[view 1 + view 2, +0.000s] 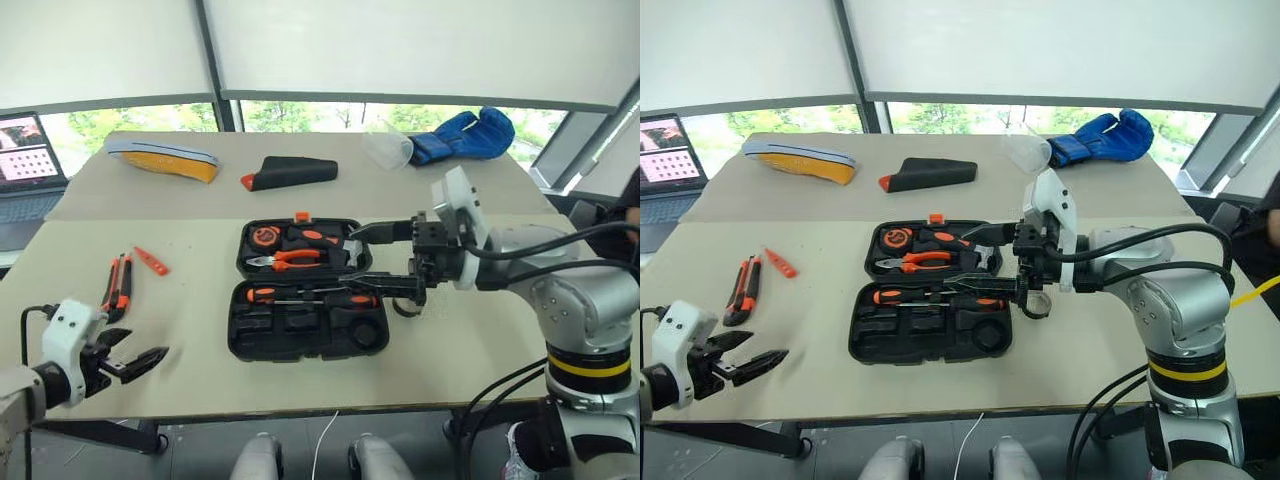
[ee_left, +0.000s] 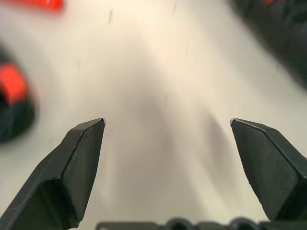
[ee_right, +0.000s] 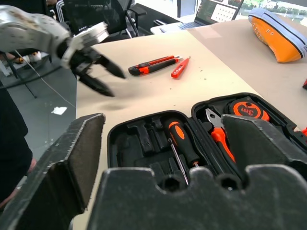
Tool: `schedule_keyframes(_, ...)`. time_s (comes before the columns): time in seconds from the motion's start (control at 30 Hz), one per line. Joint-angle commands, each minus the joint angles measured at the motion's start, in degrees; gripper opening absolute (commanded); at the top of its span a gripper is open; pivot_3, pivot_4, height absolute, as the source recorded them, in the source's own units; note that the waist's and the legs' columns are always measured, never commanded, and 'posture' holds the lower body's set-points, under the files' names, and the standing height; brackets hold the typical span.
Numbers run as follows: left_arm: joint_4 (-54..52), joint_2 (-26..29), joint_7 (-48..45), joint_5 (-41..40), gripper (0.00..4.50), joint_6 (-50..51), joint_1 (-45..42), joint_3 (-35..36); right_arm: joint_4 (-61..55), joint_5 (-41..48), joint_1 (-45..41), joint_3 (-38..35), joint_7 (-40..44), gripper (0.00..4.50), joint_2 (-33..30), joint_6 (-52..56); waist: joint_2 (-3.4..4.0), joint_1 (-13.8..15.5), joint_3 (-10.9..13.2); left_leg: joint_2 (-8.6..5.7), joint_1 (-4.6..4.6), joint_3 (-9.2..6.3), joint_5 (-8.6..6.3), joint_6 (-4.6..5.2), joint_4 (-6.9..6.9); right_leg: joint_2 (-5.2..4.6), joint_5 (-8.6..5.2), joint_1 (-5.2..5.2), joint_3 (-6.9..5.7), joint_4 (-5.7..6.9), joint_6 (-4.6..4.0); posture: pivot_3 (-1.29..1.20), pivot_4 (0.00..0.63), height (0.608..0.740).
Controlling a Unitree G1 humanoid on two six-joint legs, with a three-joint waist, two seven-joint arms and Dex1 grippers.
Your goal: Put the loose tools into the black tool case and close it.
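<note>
The left gripper (image 1: pixel 135 362) hung over the near left corner of the counter (image 1: pixel 480 340), its two black fingers (image 2: pixel 72 167) spread wide, holding and touching nothing; bare counter lay beneath and ahead of it. Just beyond it, near the left edge, the utility knife (image 1: pixel 117 285) lay flat, with the small orange tester screwdriver (image 1: pixel 152 261) just beside it on the far side, the two apart.

At mid-counter the black tool case (image 1: pixel 305 300) lay fully opened, both halves flat. The near half held two long screwdrivers (image 1: pixel 310 295) side by side in their slots, with several moulded slots still empty toward the near rim. The far half held the pliers (image 1: pixel 290 260) and the round tape measure (image 1: pixel 264 236); a small orange latch (image 1: pixel 301 216) showed at the far rim.

The right gripper (image 1: pixel 375 258) hovered above the right end of the case, pointing toward the robot's left, fingers parted wide and empty, one finger over the far half and the other over the screwdrivers; contact with the screwdrivers could not be told. A small dark ring (image 1: pixel 405 308) lay by the right edge of the case, partly hidden under the gripper.

Open counter stretched right of the case to the edge. Farther back lay a black wedge-shaped pouch (image 1: pixel 295 172), a yellow shoe (image 1: pixel 165 160), a clear cup (image 1: pixel 387 146) and a blue glove (image 1: pixel 465 135); a laptop (image 1: pixel 28 155) stood at the far left.
</note>
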Motion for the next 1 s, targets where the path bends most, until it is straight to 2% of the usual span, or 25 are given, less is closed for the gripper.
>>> schedule_keyframes(0.03, -1.07, 0.07, 9.22, -3.7, 4.5, 11.45, -13.03, -0.97, -1.89, 1.32, 0.05, -0.41, -1.46, 4.47, -0.35, -1.87, -0.12, 0.34, 0.03, 0.0, 0.0, 0.01, 0.02, -0.03, 0.0, 0.0, 0.07, 0.01, -0.01, -0.01, 0.03, 0.0, 0.15, 0.74)
schedule_keyframes(0.13, 4.61, -2.76, 17.85, -2.13, 4.5, 19.79, -27.15, -3.26, -2.64, 1.25, 0.89, -0.21, -2.31, 4.47, -0.73, -2.46, -0.15, 0.14, 0.04, -0.09, 0.01, 0.02, 0.19, -0.25, 0.01, 0.01, 0.37, 0.22, 0.09, -0.06, 0.13, 0.0, 0.15, 0.74)
schedule_keyframes(0.2, 9.48, -4.51, 23.43, 1.07, 4.5, 24.4, -35.42, -5.33, -3.2, 1.4, 1.59, -0.49, -3.26, 4.47, -0.75, -2.63, -0.21, -0.27, 0.06, -0.15, -0.03, 0.01, 0.59, 0.17, 0.0, 0.02, 0.49, 0.23, 0.12, -0.07, 0.26, 0.0, 0.15, 0.74)
schedule_keyframes(0.27, 15.3, -6.93, 28.39, 4.44, 4.5, 25.2, -41.76, -7.02, -3.97, 1.37, 2.37, -0.68, -4.54, 4.47, -0.6, -2.85, -0.22, -0.47, 0.06, -0.15, -0.02, 0.0, 0.62, 0.16, 0.0, 0.05, 0.75, 0.24, 0.14, -0.07, 0.67, 0.0, 0.15, 0.74)
schedule_keyframes(0.37, 23.89, -10.28, 33.02, 7.92, 4.5, 26.6, -49.14, -8.25, -5.65, 1.96, 3.75, -1.3, -6.39, 4.47, -0.48, -2.72, -0.23, -0.98, 0.07, -0.16, -0.05, -0.05, 0.63, 0.17, -0.01, 0.14, 0.76, 0.17, 0.22, -0.07, 0.66, 0.0, 0.15, 0.74)
schedule_keyframes(0.47, 33.97, -11.76, 37.09, 12.72, 4.5, 21.28, -53.89, -11.36, -7.94, 2.48, 5.61, -2.11, -8.2, 4.47, -0.77, -2.37, -0.23, -1.14, 0.07, -0.17, -0.15, -0.12, 0.63, 0.17, -0.05, 0.18, 0.74, 0.09, 0.24, -0.07, 0.6, 0.0, 0.15, 0.74)
schedule_keyframes(0.63, 48.37, -13.13, 41.82, 17.95, 4.5, 10.67, -59.76, -12.52, -10.62, 3.97, 8.24, -3.89, -10.64, 4.47, -2.58, -1.73, -0.26, -0.96, 0.09, -0.23, -0.34, -0.17, 0.63, 0.16, -0.22, 0.15, 0.95, -0.01, 0.23, -0.28, 0.24, 0.0, 0.15, 0.74)
schedule_keyframes(0.73, 54.1, -13.54, 42.95, 19.31, 4.5, 6.09, -62.28, -12.96, -11.24, 4.82, 9.03, -4.59, -11.83, 4.47, -3.43, -1.54, -0.28, -0.64, 0.1, -0.24, -0.36, -0.16, 0.63, 0.16, -0.31, 0.13, 0.97, 0.02, 0.22, -0.46, 0.26, 0.0, 0.15, 0.74)
schedule_keyframes(1.0, 65.63, -16.18, 47.36, 20.38, 4.5, 1.59, -66.69, -11.66, -12.5, 6.69, 9.97, -5.01, -14.29, 4.47, -5.03, -1.79, -0.3, -0.29, 0.11, -0.27, -0.36, -0.16, 0.63, 0.15, -0.39, 0.1, 0.98, 0.03, 0.2, -0.51, 0.28, 0.0, 0.15, 0.74)
